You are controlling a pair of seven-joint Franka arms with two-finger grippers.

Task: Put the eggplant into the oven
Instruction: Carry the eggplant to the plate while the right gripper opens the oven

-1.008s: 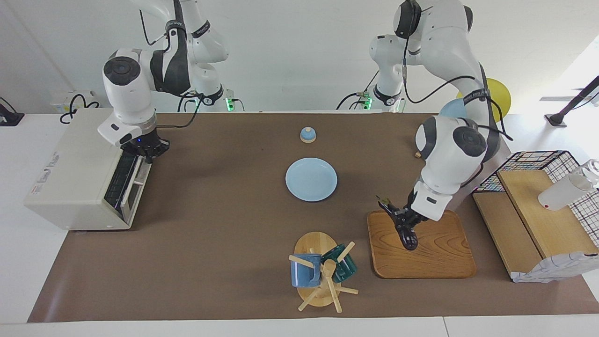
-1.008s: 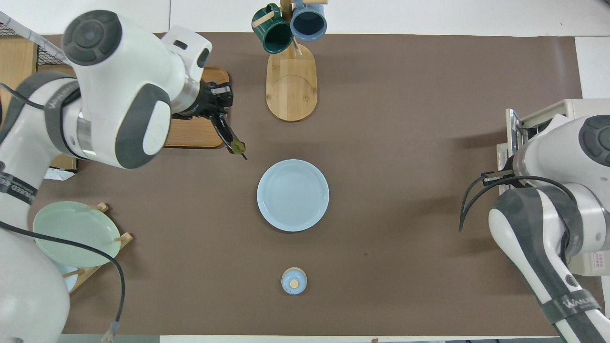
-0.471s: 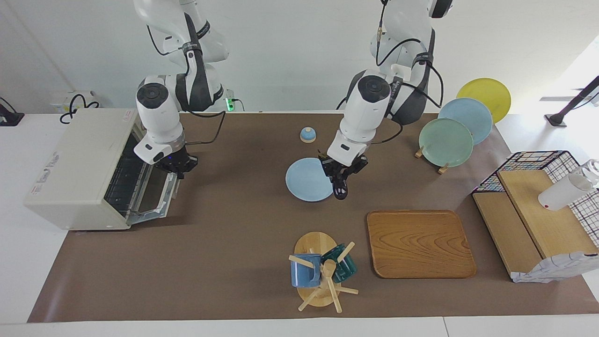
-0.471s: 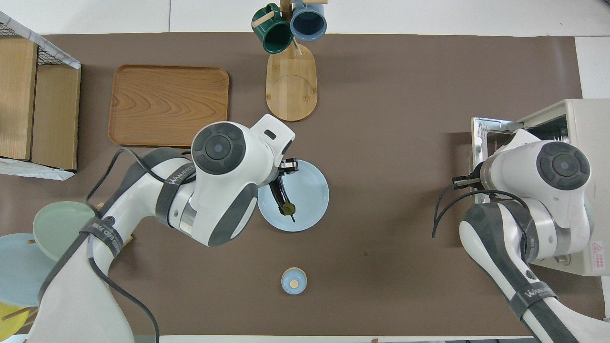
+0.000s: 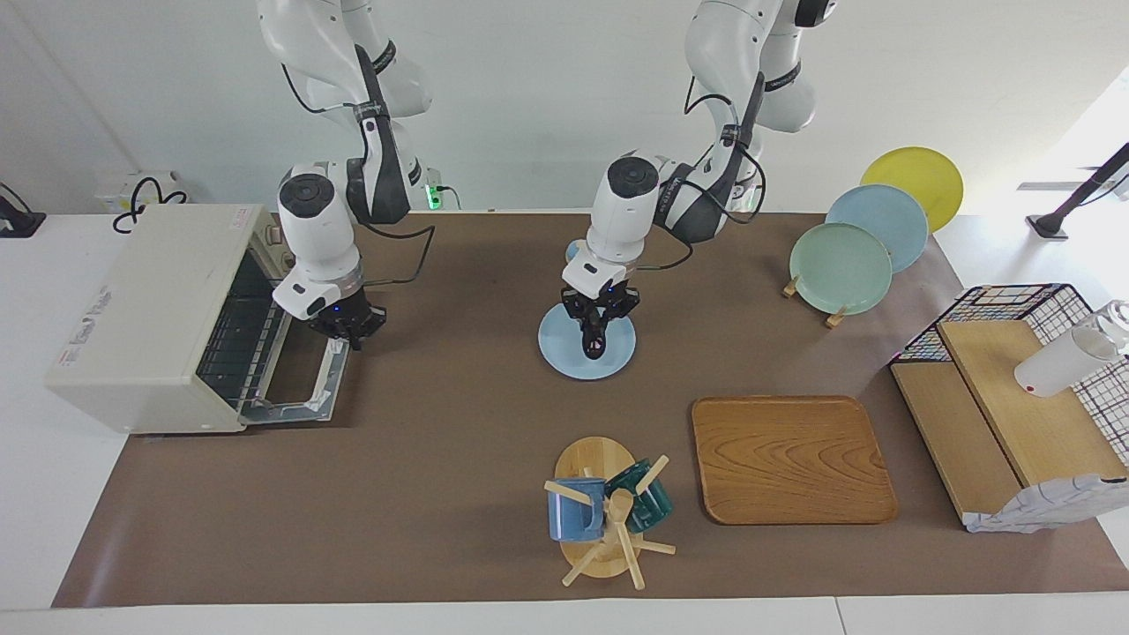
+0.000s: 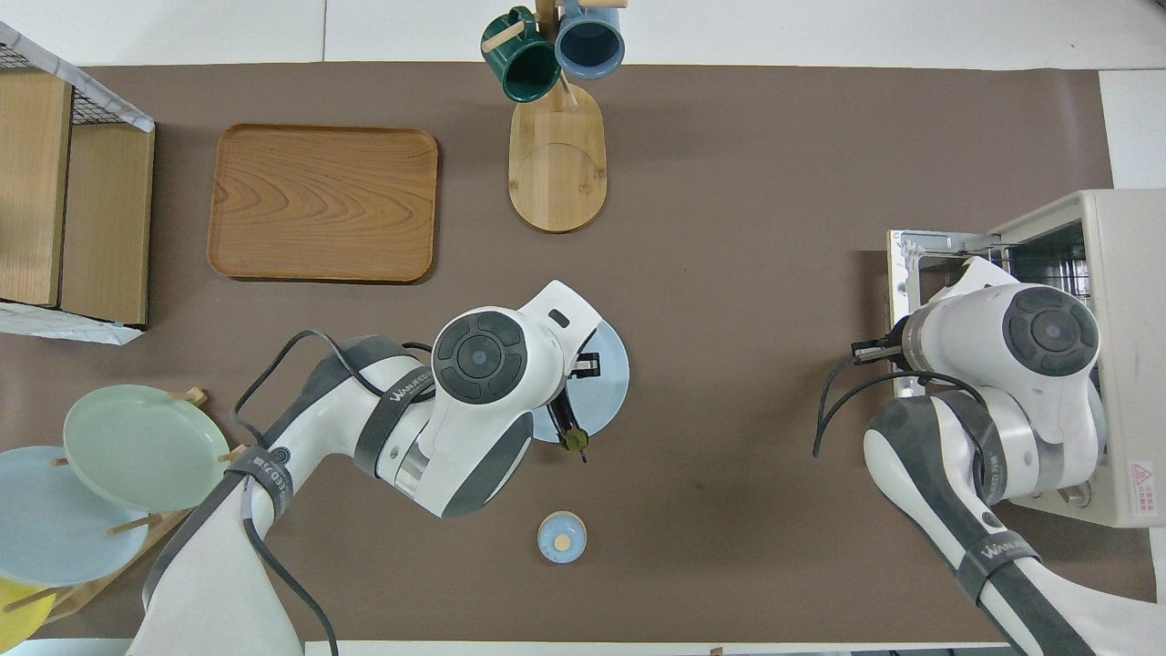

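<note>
Over the light blue plate point(image 5: 617, 357), we see our left gripper point(image 5: 596, 328) closed tight on the eggplant point(image 5: 594, 342), which hangs from it. Our right gripper point(image 5: 348, 328), closed and holding nothing, hangs over the open oven point(image 5: 141, 317) door.

A brown mat point(image 5: 423, 459) covers the worktop point(image 5: 53, 529). On it rest the oven point(image 5: 150, 317) at the right arm's end, a pale blue plate point(image 5: 617, 357), a small bell point(image 6: 562, 537), a wooden tray point(image 5: 789, 459), a mug tree point(image 5: 604, 511) and a plate rack point(image 5: 838, 256)
</note>
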